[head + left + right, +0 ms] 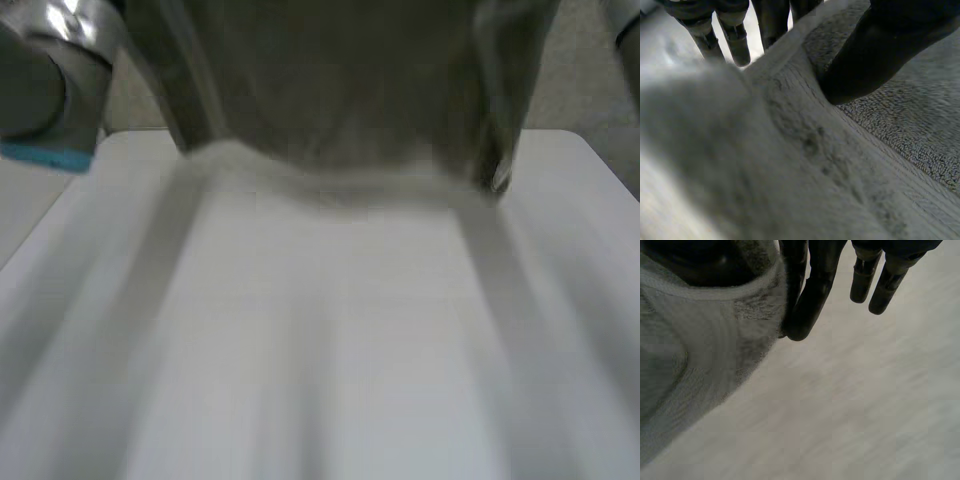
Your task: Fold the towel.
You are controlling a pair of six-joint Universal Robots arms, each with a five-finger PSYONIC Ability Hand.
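Note:
The grey towel [350, 90] hangs lifted and spread wide between both arms, and its lower edge [330, 185] is in the air above the white table [330, 350]. In the left wrist view my left hand [875, 55] presses its thumb onto the towel's hemmed edge [790, 150], with its fingers [735, 40] on the far side of the cloth, pinching it. In the right wrist view my right hand [810, 295] pinches a bunched edge of the towel [700, 350] between two fingers and the thumb. Its other fingers [870, 285] hang straight and free above the table [850, 405].
My left arm's grey joint with its light-blue cap [45, 100] stands high at the left, over the table's far corner. Bare white tabletop stretches from beneath the towel's lower edge to the near edge.

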